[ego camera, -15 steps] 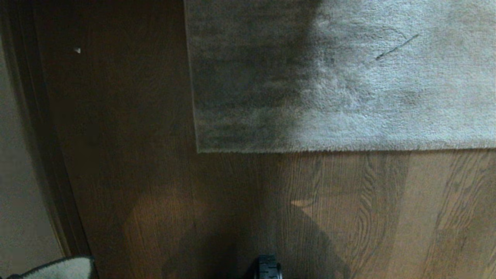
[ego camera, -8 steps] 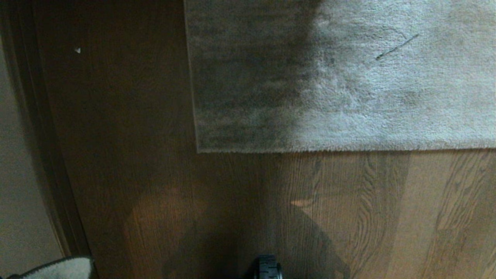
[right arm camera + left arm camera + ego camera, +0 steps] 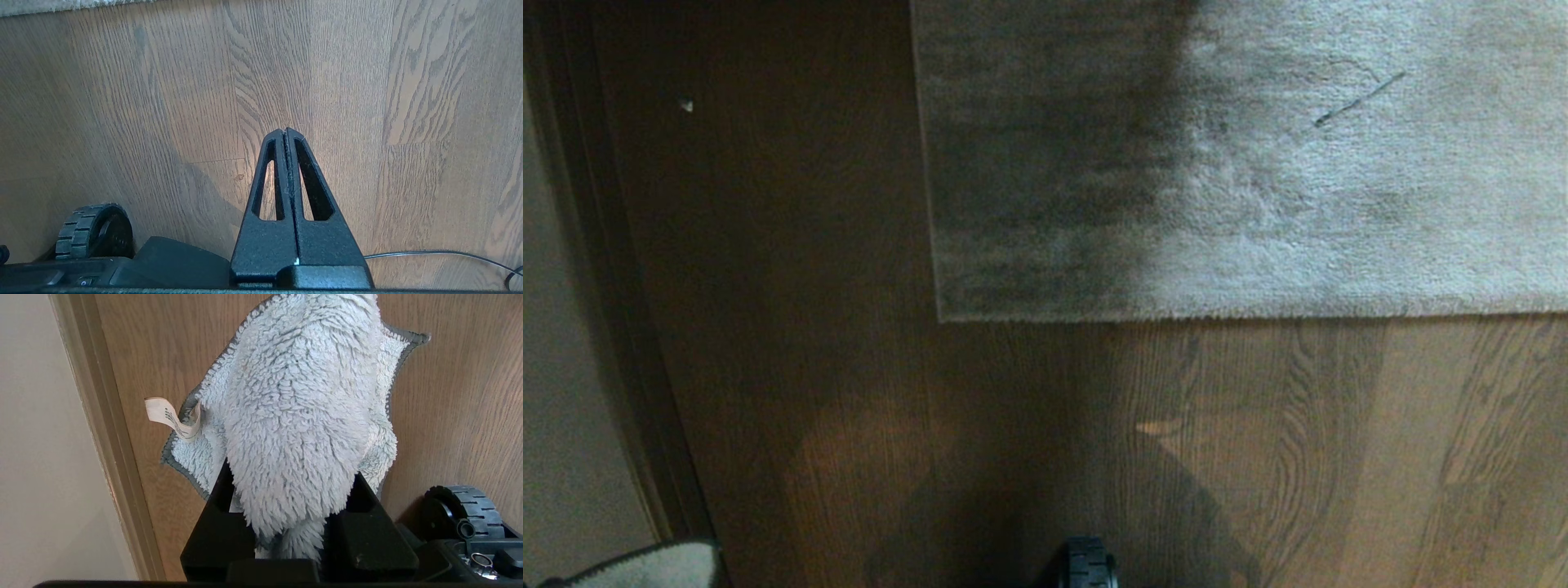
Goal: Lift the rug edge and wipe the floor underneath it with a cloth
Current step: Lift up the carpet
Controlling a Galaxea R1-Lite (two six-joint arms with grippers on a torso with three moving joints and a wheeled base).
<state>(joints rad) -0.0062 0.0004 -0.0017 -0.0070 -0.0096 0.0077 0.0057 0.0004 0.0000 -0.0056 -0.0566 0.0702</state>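
Rug edge (image 3: 1217,314) lies flat on the floor (image 3: 1013,425) across the upper half of your head view, square corner (image 3: 941,317) left of centre, nothing lifting it. Cloth (image 3: 298,416), pale blue-grey and fluffy with a grey stitched hem and a small white tag (image 3: 171,418), is bunched and clamped in your left gripper (image 3: 292,522), hanging over bare planks beside a pale baseboard (image 3: 106,437); only one corner of it shows at the head view's lower left. Your right gripper (image 3: 287,132) has its fingers pressed together on nothing, poised over bare wood near the base wheel (image 3: 96,230), a thin cable (image 3: 441,255) beside it.
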